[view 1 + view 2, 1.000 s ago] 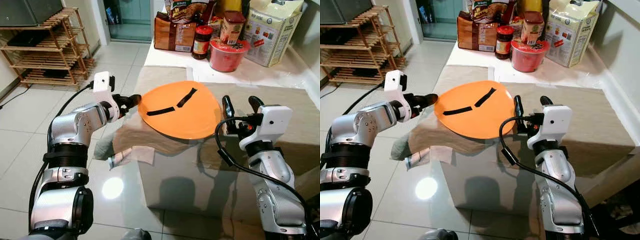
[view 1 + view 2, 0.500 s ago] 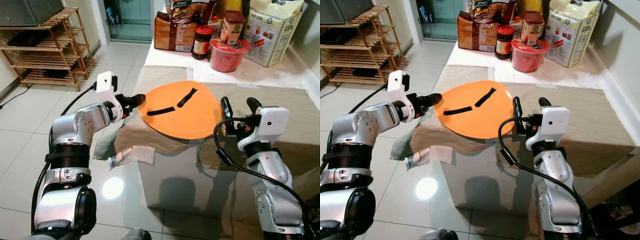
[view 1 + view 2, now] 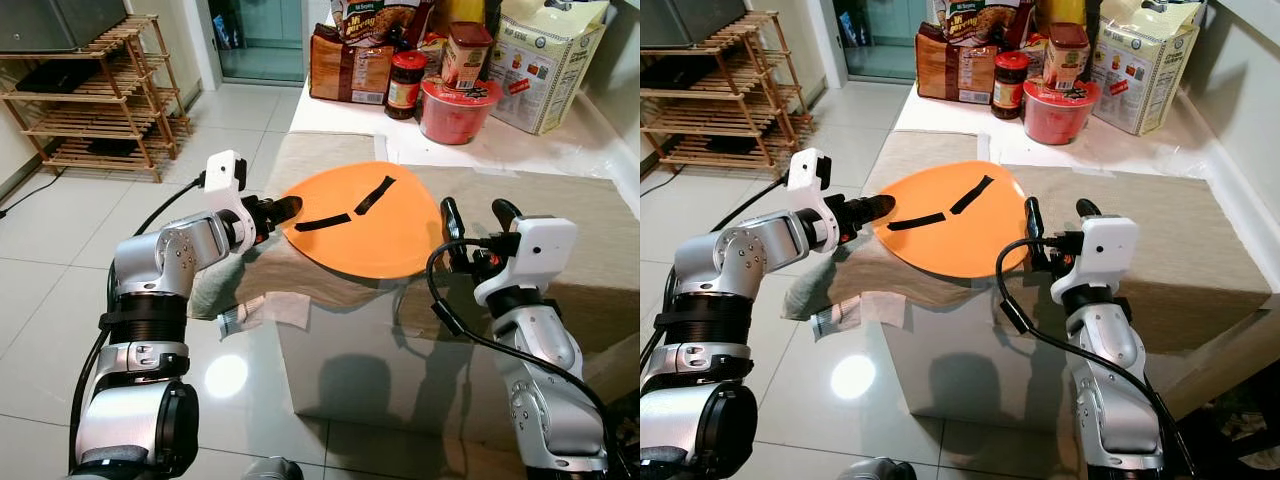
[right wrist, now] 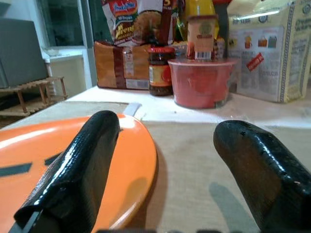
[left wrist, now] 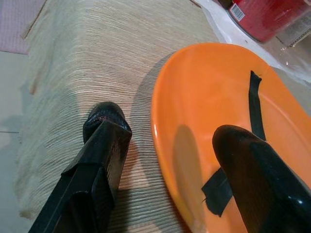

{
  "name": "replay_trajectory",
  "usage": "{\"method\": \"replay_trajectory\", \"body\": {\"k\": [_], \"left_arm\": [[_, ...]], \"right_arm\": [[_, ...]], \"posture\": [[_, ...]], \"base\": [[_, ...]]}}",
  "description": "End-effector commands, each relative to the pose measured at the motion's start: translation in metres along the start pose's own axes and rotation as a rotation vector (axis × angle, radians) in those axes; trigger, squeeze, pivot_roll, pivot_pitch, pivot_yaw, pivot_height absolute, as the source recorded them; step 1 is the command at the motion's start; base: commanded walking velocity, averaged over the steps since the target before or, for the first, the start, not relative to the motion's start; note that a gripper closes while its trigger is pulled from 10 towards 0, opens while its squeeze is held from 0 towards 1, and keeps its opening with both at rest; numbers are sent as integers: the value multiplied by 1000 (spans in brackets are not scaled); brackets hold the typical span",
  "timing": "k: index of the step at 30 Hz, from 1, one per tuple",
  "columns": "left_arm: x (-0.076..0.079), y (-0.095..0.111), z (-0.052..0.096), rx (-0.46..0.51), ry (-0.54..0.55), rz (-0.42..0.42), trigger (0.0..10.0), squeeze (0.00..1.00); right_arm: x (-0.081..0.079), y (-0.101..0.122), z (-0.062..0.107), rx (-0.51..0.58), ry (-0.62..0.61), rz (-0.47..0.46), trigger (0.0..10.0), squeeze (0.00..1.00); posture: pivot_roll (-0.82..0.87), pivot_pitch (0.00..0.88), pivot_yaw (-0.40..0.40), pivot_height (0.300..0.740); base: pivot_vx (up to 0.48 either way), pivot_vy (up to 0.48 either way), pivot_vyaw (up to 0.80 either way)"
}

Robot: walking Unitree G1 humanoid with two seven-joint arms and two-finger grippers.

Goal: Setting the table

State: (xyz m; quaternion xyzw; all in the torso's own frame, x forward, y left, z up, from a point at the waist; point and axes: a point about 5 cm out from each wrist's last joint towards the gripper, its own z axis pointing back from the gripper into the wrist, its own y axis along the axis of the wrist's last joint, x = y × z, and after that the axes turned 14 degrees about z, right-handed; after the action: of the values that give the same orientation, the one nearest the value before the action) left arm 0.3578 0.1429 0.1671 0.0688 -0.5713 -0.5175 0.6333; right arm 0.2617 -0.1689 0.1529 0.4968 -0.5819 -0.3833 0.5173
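Observation:
An orange plate point(image 3: 365, 225) with two black tape strips lies on a table covered with beige cloth point(image 3: 560, 210). My left gripper point(image 3: 280, 210) is open at the plate's left rim. In the left wrist view the left gripper point(image 5: 167, 126) has one finger over the cloth and the other over the plate point(image 5: 214, 97), with the rim between them. My right gripper point(image 3: 475, 210) stands open just right of the plate's near right edge. In the right wrist view the right gripper point(image 4: 167, 124) has one finger in front of the plate point(image 4: 131, 160) and the other over bare cloth.
Groceries crowd the table's far end: a red bowl point(image 3: 457, 108), a dark jar point(image 3: 404, 82), a bread bag point(image 3: 348, 68) and a large box point(image 3: 545, 60). A wooden rack point(image 3: 100, 100) stands on the tiled floor at the left. Cloth point(image 3: 215, 290) hangs off the table's left edge.
My left gripper has moved right, from short of the plate to its left rim, so its fingers now straddle the edge. The right gripper and the plate have hardly moved.

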Motion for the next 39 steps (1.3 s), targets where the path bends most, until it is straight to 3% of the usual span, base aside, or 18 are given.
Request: {"method": "replay_trajectory", "body": {"k": [1, 9, 16, 30, 31, 32, 39], "left_arm": [[6, -7, -6, -41, -14, 0, 10000, 0], [7, -15, -12, -61, -13, -18, 10000, 0], [6, -24, -18, -58, -6, -89, 10000, 0], [5, -26, -23, -35, 3, -145, 10000, 0], [5, -26, -23, -34, 5, -147, 10000, 420], [6, -26, -24, -34, 0, -150, 10000, 1000], [6, -29, -28, -44, -9, -153, 10000, 1000]], "right_arm": [[1, 4, 0, 14, -6, 0, 10000, 0], [2, 3, 1, 7, -9, 2, 10000, 0], [0, 2, 0, 4, -6, -1, 10000, 0], [0, 2, 1, -1, -2, 3, 10000, 0], [0, 2, 1, -1, -2, 3, 10000, 0], [0, 2, 1, -1, -3, 3, 10000, 0], [1, 2, 3, -2, -3, 2, 10000, 0]], "posture": [[82, 0, 51, 740], [79, 0, 50, 740], [83, 0, 48, 740], [77, 0, 46, 740], [77, 0, 46, 740], [77, 0, 46, 740], [70, 0, 51, 740]], "base": [[0, 0, 0], [0, 0, 0], [0, 0, 0], [0, 0, 0], [0, 0, 0], [0, 0, 0], [0, 0, 0]]}}
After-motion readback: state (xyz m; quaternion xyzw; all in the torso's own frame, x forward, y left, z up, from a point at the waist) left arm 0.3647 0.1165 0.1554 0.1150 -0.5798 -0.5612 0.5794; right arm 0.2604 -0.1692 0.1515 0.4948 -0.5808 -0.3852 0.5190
